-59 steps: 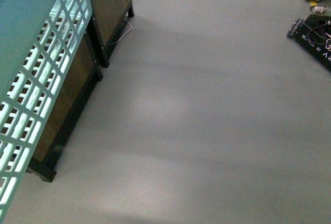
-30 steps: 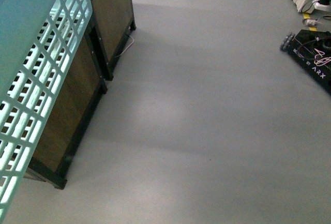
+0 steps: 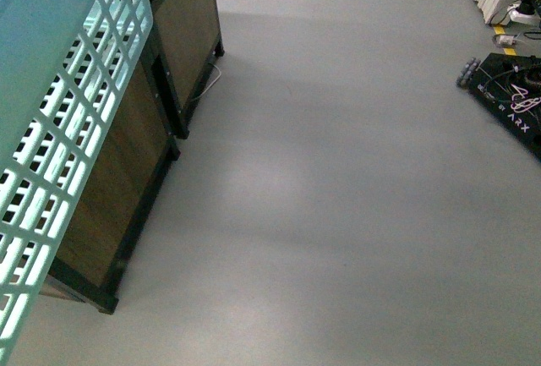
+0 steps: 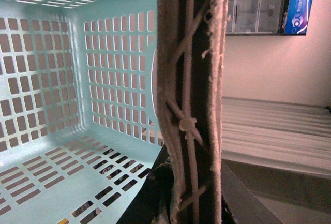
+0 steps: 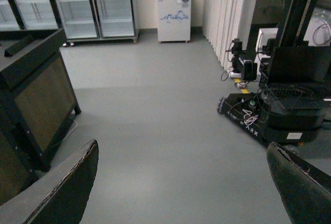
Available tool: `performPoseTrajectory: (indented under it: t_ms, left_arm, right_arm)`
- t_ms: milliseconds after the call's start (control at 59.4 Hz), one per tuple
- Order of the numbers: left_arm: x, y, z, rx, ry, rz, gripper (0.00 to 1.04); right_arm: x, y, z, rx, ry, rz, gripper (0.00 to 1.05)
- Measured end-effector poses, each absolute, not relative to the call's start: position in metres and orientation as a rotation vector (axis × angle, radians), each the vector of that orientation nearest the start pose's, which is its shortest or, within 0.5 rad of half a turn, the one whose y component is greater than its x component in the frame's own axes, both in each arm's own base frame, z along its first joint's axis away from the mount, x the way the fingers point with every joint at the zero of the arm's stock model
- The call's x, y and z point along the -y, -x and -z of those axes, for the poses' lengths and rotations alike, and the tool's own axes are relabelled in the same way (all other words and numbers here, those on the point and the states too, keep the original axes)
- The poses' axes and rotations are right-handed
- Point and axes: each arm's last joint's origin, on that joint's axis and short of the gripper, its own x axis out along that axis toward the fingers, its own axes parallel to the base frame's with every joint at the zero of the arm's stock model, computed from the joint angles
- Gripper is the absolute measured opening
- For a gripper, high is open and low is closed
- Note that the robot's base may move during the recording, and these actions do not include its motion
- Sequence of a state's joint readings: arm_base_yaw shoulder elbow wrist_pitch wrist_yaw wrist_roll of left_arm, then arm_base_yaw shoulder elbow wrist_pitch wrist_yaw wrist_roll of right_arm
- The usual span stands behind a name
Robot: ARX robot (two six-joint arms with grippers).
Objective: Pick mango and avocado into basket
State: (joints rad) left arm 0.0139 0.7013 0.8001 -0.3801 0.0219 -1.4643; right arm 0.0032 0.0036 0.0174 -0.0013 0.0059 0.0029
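The slotted turquoise basket (image 3: 51, 129) tilts; only the left wrist view shows the left gripper (image 4: 189, 206), jaws clamped on its frayed brown handle (image 4: 191, 79). Right gripper (image 5: 182, 149): jaws apart.

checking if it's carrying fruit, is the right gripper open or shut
Open: the right wrist view shows the right gripper with its jaws spread wide, only bare floor between them.

Dark cabinets (image 3: 118, 188) on grey floor (image 3: 338, 214) — wheeled black base (image 3: 514, 102) beyond.
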Motion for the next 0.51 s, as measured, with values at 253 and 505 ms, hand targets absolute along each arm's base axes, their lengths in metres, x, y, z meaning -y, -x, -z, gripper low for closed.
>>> performPoseTrajectory:
  t_ms: [253,505]
  left_arm:
    - [-0.0016,-0.1489,-0.3311,-0.230,1.465,-0.204,0.08]
    - [-0.0018,-0.1491,-0.3310,-0.227,1.459,-0.208,0.08]
  right_arm:
    - [-0.0002,-0.0969,-0.1690,0.012,-0.003,0.000,0.96]
    - [-0.0003,-0.0968,-0.1690,0.013,-0.003,-0.002,0.96]
